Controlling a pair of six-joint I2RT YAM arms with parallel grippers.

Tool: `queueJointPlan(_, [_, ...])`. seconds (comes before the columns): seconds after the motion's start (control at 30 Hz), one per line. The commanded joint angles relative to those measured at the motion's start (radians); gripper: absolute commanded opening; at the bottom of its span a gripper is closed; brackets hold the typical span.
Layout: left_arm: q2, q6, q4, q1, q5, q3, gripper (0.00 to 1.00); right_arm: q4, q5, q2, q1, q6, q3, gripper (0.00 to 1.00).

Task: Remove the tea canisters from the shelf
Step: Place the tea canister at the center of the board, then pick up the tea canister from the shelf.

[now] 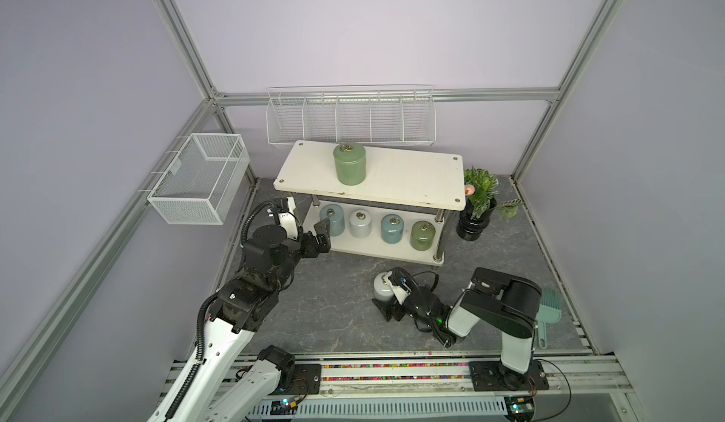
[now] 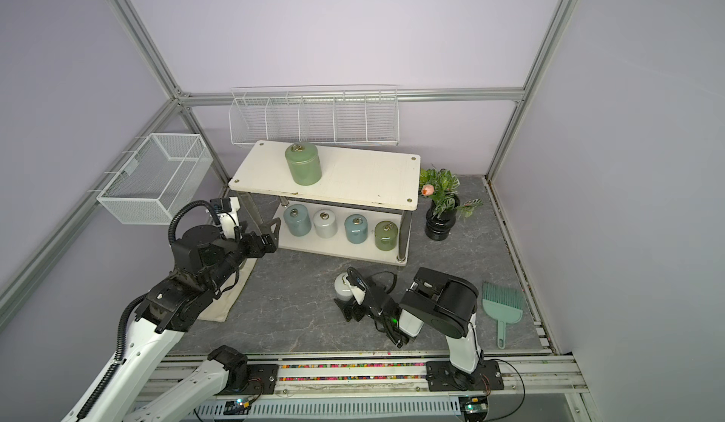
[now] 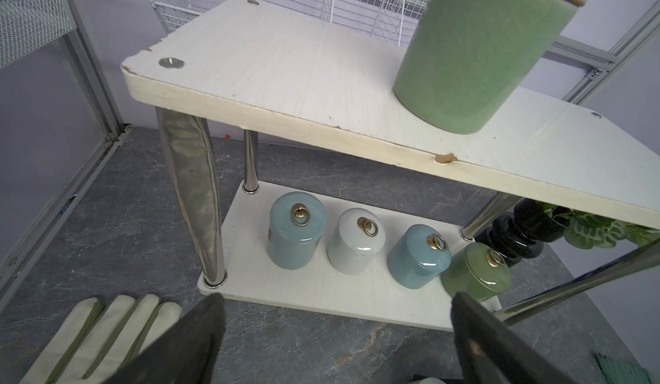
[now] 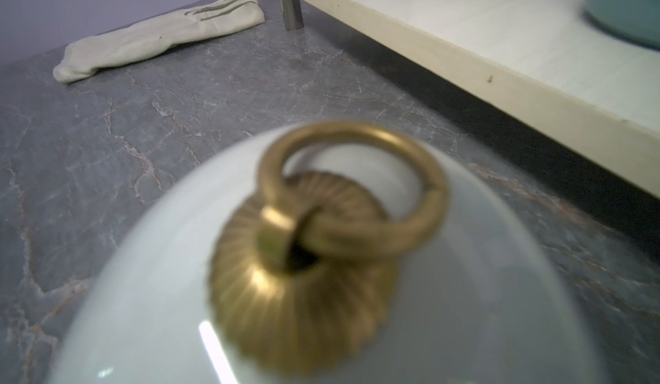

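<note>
In both top views 5 canisters (image 1: 392, 229) stand on the cream 2-tier shelf (image 1: 412, 176), a glossy green ceramic tea canister (image 1: 349, 163) on top and 4 below. 1 white ceramic canister (image 1: 380, 288) sits on the grey marbled table (image 1: 333, 302) at the right claw (image 1: 386, 310); whether it grips I cannot tell. The left wrist view shows the left claw (image 3: 337, 296) released before the lower row (image 3: 353, 243), and the right wrist view shows that canister's lid and brass ring (image 4: 351, 134) close up.

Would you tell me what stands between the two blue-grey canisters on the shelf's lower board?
A white canister stands upright between them on the lower board, with nothing else in the gap; both top views and the left wrist view show it.
</note>
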Motion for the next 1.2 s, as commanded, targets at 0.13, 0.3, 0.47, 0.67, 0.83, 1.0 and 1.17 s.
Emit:
queueJointPlan(0.13, [-0.028, 0.024, -0.015, -0.003, -0.006, -0.014, 1.00, -0.070, 0.070, -0.056, 0.023, 0.005, -0.001, 0.89])
queueJointPlan(0.3, [-0.031, 0.035, -0.019, -0.003, -0.009, -0.014, 1.00, -0.127, 0.131, -0.149, 0.030, -0.013, -0.026, 0.89])
queueJointPlan(0.47, [-0.026, 0.038, -0.007, -0.004, -0.003, -0.019, 1.00, -0.252, 0.100, -0.244, 0.032, -0.052, -0.004, 0.89])
queueJointPlan(0.67, [-0.014, 0.043, 0.001, -0.003, -0.001, -0.019, 1.00, -0.338, 0.095, -0.346, 0.046, -0.071, 0.004, 0.89])
queueJointPlan(0.83, [-0.013, 0.054, 0.004, -0.003, -0.001, -0.017, 1.00, -0.417, 0.102, -0.434, 0.062, -0.097, 0.016, 0.89])
queueJointPlan(1.0, [-0.008, 0.057, 0.001, -0.004, -0.002, -0.014, 1.00, -0.488, 0.167, -0.569, 0.090, -0.120, 0.015, 0.89])
queueJointPlan(1.17, [-0.008, 0.053, 0.004, -0.004, 0.010, -0.005, 1.00, -0.679, 0.224, -0.770, 0.103, -0.149, 0.064, 0.89])
